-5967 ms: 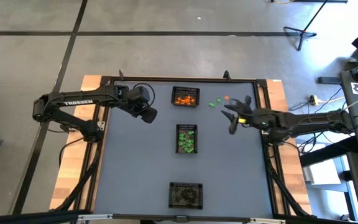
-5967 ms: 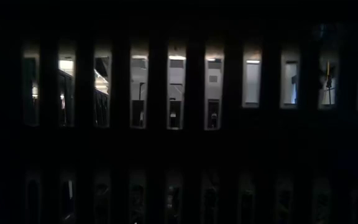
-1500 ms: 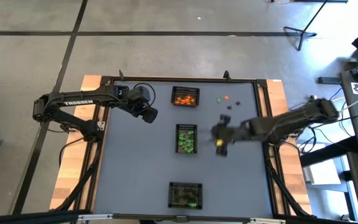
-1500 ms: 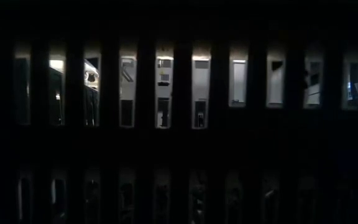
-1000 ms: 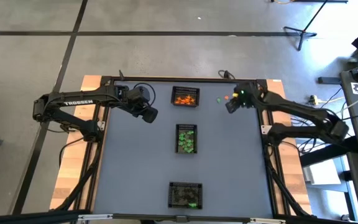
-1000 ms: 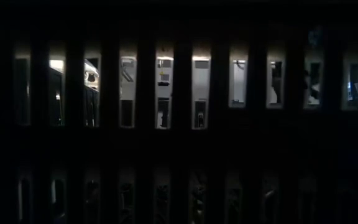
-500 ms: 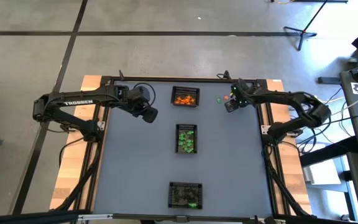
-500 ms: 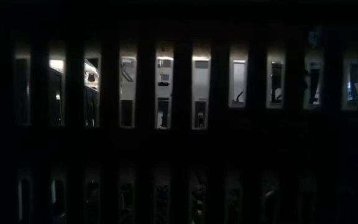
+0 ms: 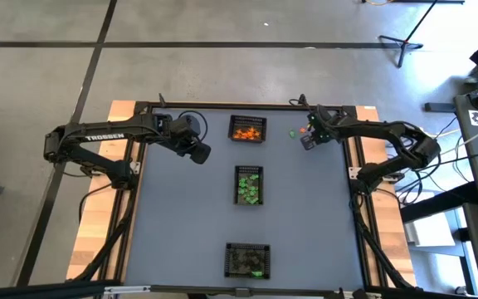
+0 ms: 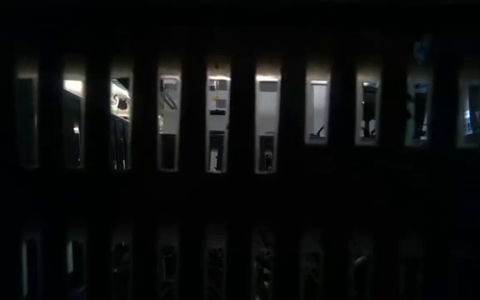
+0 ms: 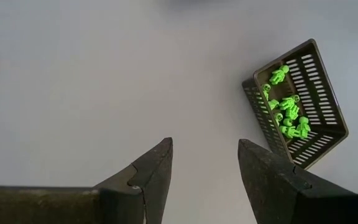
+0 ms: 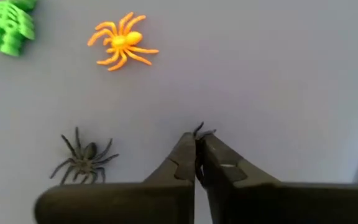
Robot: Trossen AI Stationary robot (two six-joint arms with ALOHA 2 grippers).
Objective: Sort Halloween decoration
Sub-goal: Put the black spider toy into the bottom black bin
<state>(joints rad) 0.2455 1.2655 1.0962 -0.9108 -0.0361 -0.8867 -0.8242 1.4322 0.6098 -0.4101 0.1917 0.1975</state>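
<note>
Work surface: flat, matte blue-grey table top (image 9: 181, 216) inside a dark frame, with bare wooden boards showing along both outer sides. Floor around it is grey concrete crossed by dark seams. A tripod stand (image 9: 405, 37) and equipment with cables stand off the right side. Low view is nearly black: a row of dark vertical bars with slivers of a lit room between them, nothing of the table legible.

Three small rectangular black mesh baskets sit in a line down the table's middle. Far basket (image 9: 247, 129) holds orange trinkets, middle basket (image 9: 249, 184) holds green skeleton figures, near basket (image 9: 247, 260) holds dark pieces plus a spot of green. Basket walls are slotted, rigid, tapering toward the base.

Loose decorations lie at the far right corner: a green skeleton (image 12: 6, 26), an orange spider (image 12: 122, 41) and a black spider (image 12: 82, 155), all moulded plastic, the spiders with thin splayed legs, apart from one another on the bare surface.

Right gripper (image 12: 196, 163) is down among them, fingers pressed together; thin black legs protrude at the tips, so it appears to pinch a second black spider (image 12: 202, 131).

Left gripper (image 11: 204, 168) hangs over bare table near the far left, fingers parted with nothing between them.
</note>
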